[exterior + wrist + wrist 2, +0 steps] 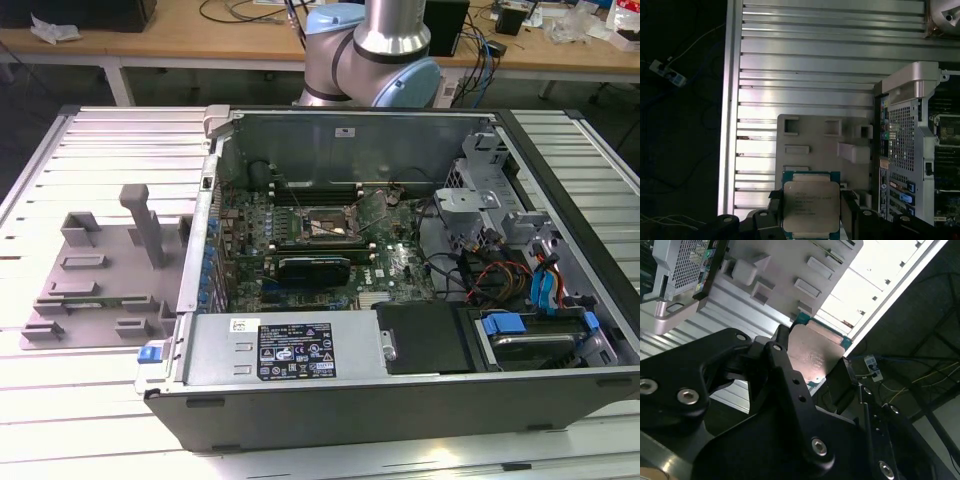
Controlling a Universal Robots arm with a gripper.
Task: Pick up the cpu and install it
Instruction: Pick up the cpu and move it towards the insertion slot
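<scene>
The cpu [811,206], a flat square chip with a silvery top and a green rim, sits between the black fingers [774,200] of my gripper [810,212], which is shut on its two opposite edges. In the second wrist view the cpu [812,352] shows from a slant, pinched in the gripper [815,359]. It hangs well above the table, by the far left corner of the grey fixture tray [820,137]. In the exterior view the motherboard socket [325,228] lies open inside the computer case [400,400].
The grey fixture tray [100,270] with raised blocks and an upright post lies on the slatted metal table [60,400], on the exterior view's left of the case. Cables and drive bays [540,290] fill the case's right side. The arm's base [370,50] stands behind the case.
</scene>
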